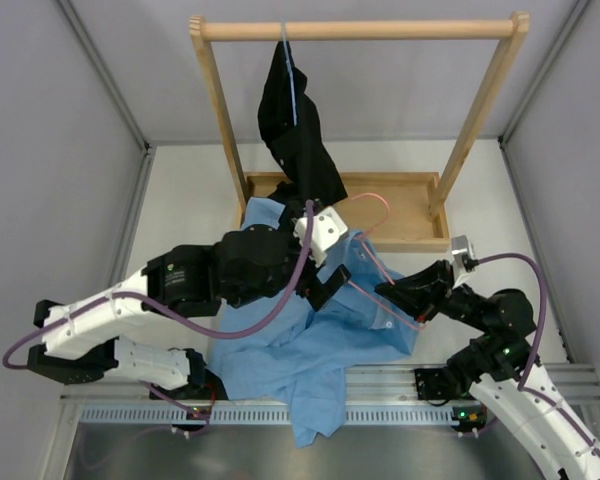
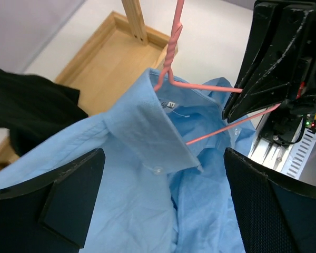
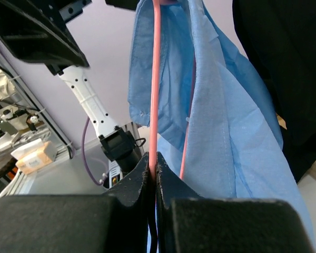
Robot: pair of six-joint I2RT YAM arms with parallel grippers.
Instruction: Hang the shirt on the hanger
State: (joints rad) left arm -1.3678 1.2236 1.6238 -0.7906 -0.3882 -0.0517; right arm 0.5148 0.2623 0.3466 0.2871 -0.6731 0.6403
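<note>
the white table (image 1: 180, 190) carried a wooden rack (image 1: 360, 30) at its far side, its rod spanning two posts that rose from a shallow wooden tray (image 1: 405, 205). the shirt (image 1: 280, 350) lay crumpled across the middle of the table between the two arms. its upper part reached the front edge of the tray, and a lower fold spilled over the metal rail (image 1: 400, 382) at the near edge. the black garment (image 1: 292, 120) hung from the rod on the pale blue hanger (image 1: 291, 70), its lower end touching the shirt's far edge. the left gripper (image 2: 164, 155) hovered over the shirt's collar (image 2: 152, 126) with its fingers spread wide and nothing between them. the right gripper (image 3: 152, 164) had its fingers pressed together, pinching the thin pink wire of the hanger (image 2: 200, 85). the hanger was up off the table and tilted, its twisted neck rising out of the collar opening and its hook toward the tray. one shoulder of it ran bare to the right gripper; the other appeared to be tucked under the cloth, though the collar hid it. shirt fabric draped beside the wire just above the pinching fingers. the small white neck label (image 2: 170, 104) showed inside the collar, just below the hanger's neck.
</note>
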